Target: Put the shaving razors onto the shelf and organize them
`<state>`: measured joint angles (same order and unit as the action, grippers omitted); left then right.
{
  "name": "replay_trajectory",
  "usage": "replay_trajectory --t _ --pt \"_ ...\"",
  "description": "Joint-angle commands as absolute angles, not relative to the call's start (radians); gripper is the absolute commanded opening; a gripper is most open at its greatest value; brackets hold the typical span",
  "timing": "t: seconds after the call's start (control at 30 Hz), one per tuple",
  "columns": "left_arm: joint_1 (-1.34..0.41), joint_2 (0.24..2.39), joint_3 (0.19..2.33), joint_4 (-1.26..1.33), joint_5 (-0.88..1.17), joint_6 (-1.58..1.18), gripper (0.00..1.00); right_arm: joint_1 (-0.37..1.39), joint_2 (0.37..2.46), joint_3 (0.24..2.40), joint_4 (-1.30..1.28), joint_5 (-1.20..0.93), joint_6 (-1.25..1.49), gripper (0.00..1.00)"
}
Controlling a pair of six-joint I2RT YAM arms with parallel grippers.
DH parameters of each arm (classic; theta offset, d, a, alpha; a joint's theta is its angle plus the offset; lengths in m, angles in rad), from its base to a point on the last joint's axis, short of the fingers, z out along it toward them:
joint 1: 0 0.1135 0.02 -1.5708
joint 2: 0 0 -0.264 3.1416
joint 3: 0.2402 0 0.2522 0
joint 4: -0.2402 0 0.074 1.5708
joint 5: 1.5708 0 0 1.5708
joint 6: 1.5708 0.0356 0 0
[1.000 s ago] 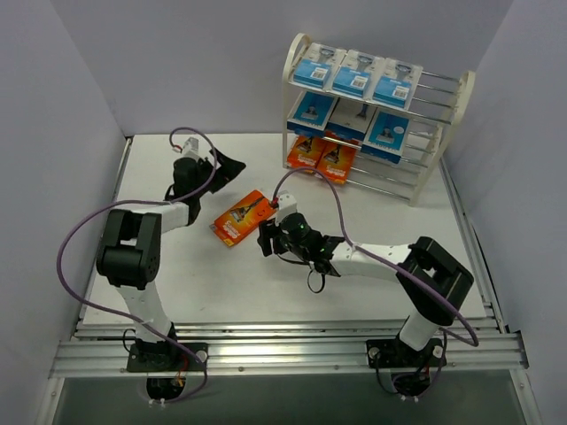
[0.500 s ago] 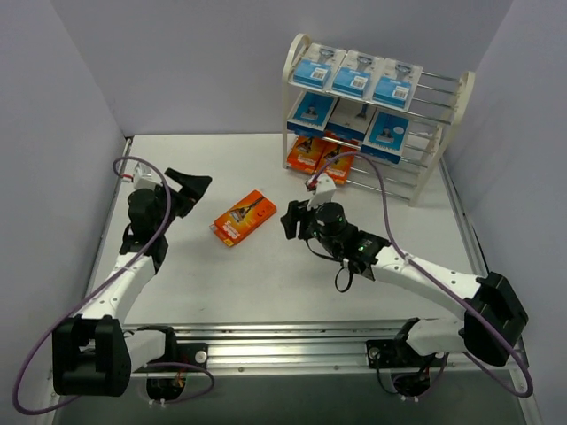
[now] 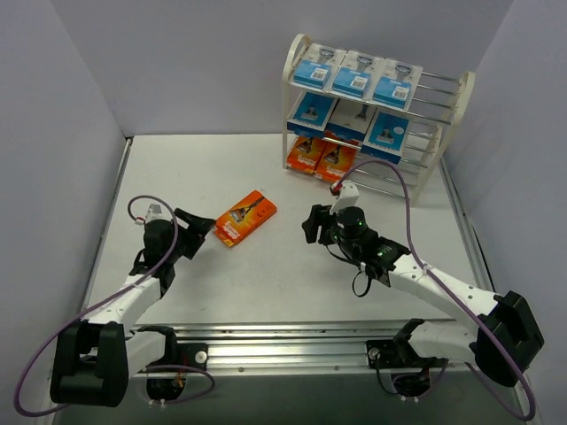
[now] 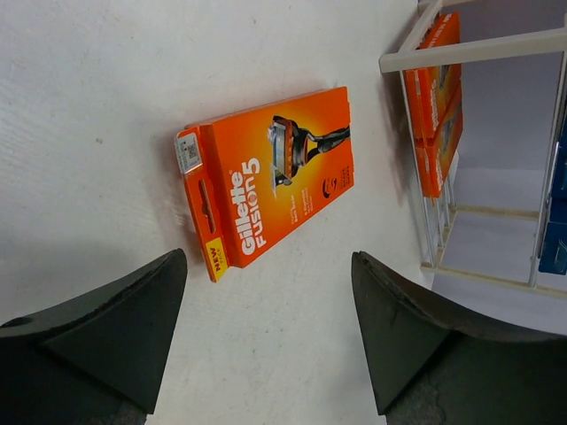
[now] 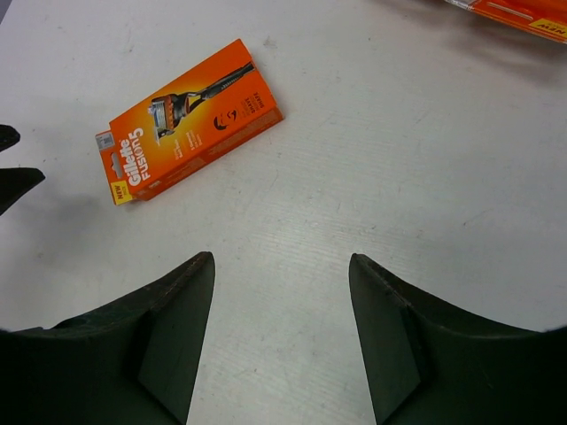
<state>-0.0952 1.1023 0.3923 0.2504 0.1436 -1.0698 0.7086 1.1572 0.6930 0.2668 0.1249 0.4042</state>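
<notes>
Lying loose: one orange box (image 3: 245,218) rests flat and face up on the table (image 3: 266,283), its long axis running from 8 to 2 o'clock in the top view. It is well apart from the shelf (image 3: 292,66), which stands at the table's 1 o'clock.
On the shelf: blue packs (image 3: 354,78) fill the upper tiers, and two orange boxes (image 3: 321,155) sit at the left of the bottom tier.
Your left gripper (image 4: 267,266): jaws apart and empty, with the box near, at its 2 o'clock.
Your right gripper (image 5: 282,261): jaws apart and empty, with the box at its 9 o'clock.
Handling: judge it a light, stiff carton with slick printed faces that is likely to skid if nudged.
Where to hold: pinch across the narrow width, on the two long edges near the middle.
Watch: the sides are thin, so come down low before closing.
</notes>
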Motion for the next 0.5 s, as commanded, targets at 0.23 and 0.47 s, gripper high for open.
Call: replay_trajectory --t 0.23,0.47 --pt "-0.158 1.293 0.338 0.443 0.052 -1.097 0.78 0.677 1.081 0.678 0.264 0.100 0.414 0.58" --pt "-0.187 1.410 0.359 0.560 0.032 -1.103 0.73 0.660 1.060 0.683 0.235 0.097 0.400 0.58"
